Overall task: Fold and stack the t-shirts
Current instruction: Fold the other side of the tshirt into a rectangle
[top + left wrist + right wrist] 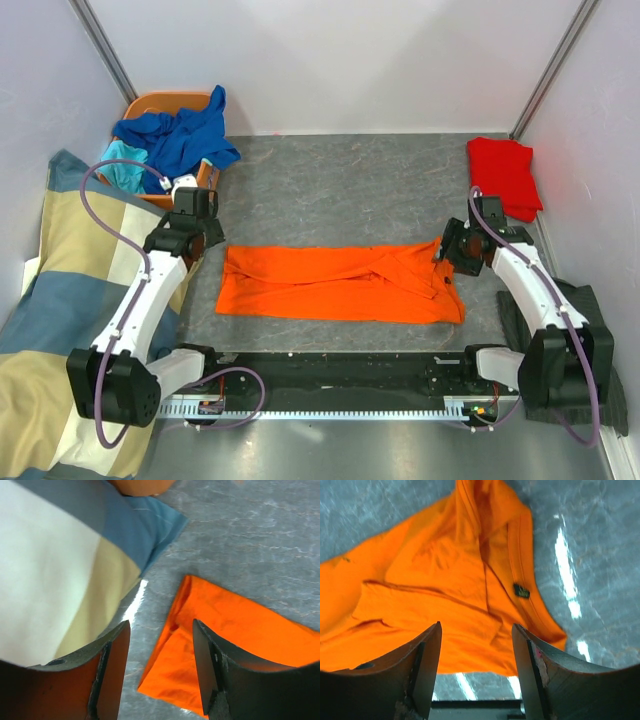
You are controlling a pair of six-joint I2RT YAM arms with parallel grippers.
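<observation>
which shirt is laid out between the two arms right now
The orange t-shirt, spread out as a long strip. The red t-shirt sits folded at far right; the blue t-shirt and turquoise t-shirt lie bunched in the basket.

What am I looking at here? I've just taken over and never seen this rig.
Two robot arms stand at the near edge of a grey table. The wide picture looks down from above; the other two come from each wrist's camera, showing its own fingers. An orange t-shirt lies folded into a long strip between the arms. A folded red t-shirt sits far right. Blue and turquoise shirts fill a basket far left, beside a checked blanket. The left gripper and right gripper are open, holding nothing.
</observation>
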